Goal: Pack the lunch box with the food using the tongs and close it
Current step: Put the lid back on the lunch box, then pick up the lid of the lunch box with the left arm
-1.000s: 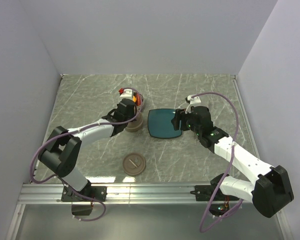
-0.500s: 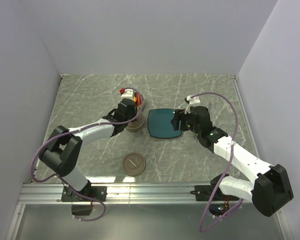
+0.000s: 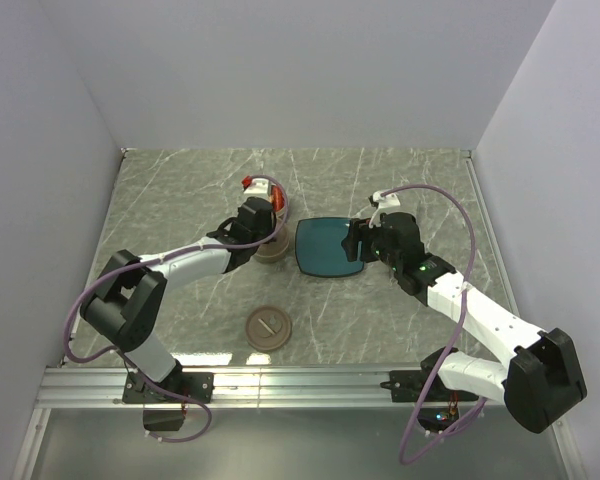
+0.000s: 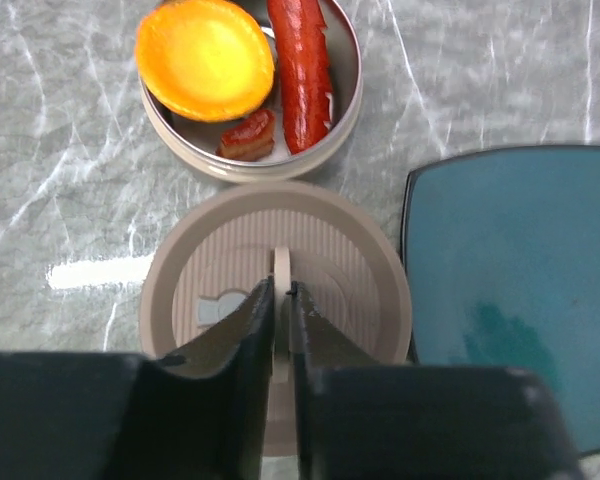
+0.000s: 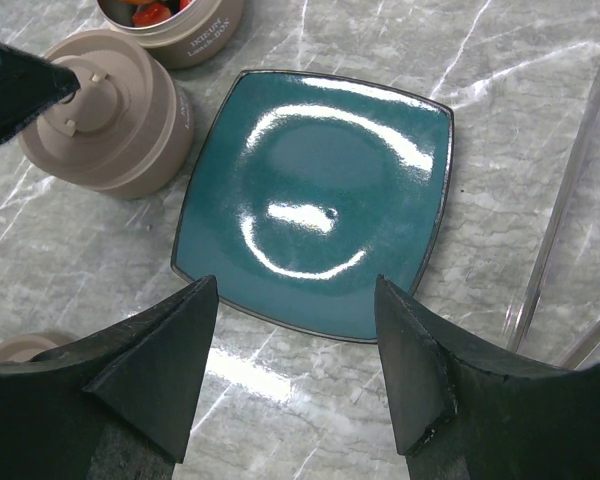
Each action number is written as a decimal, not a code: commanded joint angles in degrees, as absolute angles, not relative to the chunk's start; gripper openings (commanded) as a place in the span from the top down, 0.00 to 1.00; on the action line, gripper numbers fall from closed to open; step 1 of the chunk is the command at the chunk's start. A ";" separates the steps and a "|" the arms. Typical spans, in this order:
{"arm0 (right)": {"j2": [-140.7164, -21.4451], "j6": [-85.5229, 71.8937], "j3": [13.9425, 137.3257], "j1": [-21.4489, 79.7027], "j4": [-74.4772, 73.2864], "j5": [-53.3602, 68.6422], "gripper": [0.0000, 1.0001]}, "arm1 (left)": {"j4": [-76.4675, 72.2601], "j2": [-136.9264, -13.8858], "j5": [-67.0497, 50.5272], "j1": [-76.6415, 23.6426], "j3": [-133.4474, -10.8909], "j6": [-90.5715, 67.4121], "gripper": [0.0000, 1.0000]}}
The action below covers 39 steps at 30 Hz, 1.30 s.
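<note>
The lunch box is in round parts. An open metal tin [image 4: 345, 95] holds the food: a round yellow-orange tart [image 4: 205, 58], a red sausage [image 4: 300, 70] and a small dark red piece [image 4: 247, 137]. Next to it stands a beige container with a ribbed lid [image 4: 210, 270]. My left gripper [image 4: 282, 290] is just starting to open over the thin upright handle [image 4: 281, 262] in the middle of that lid. My right gripper [image 5: 295, 290] hangs open over the right edge of the teal plate [image 5: 315, 200], holding nothing. The tongs are out of view.
A second beige round lid [image 3: 269, 327] lies flat on the marble table nearer the arm bases. The teal plate [image 3: 327, 246] lies just right of the beige container [image 3: 270, 250]. White walls close in the left, back and right sides.
My left wrist has shifted very slightly over the beige lid. The right arm, plate and tin have not moved.
</note>
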<state>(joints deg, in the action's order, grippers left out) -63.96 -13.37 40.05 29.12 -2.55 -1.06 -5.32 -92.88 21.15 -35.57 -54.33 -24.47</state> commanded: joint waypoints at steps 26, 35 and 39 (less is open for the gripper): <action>-63.72 -12.04 40.25 29.79 -0.26 -0.70 0.28 | -3.26 -59.61 34.36 -48.58 -30.79 -34.79 0.20; -62.40 -11.60 39.64 29.88 -0.26 -0.18 0.28 | 21.07 -48.87 37.97 -66.42 -28.30 -57.71 0.24; -62.31 -11.60 39.55 29.88 -0.18 -0.26 0.28 | 24.86 -51.67 37.52 -71.88 -29.00 -62.92 0.25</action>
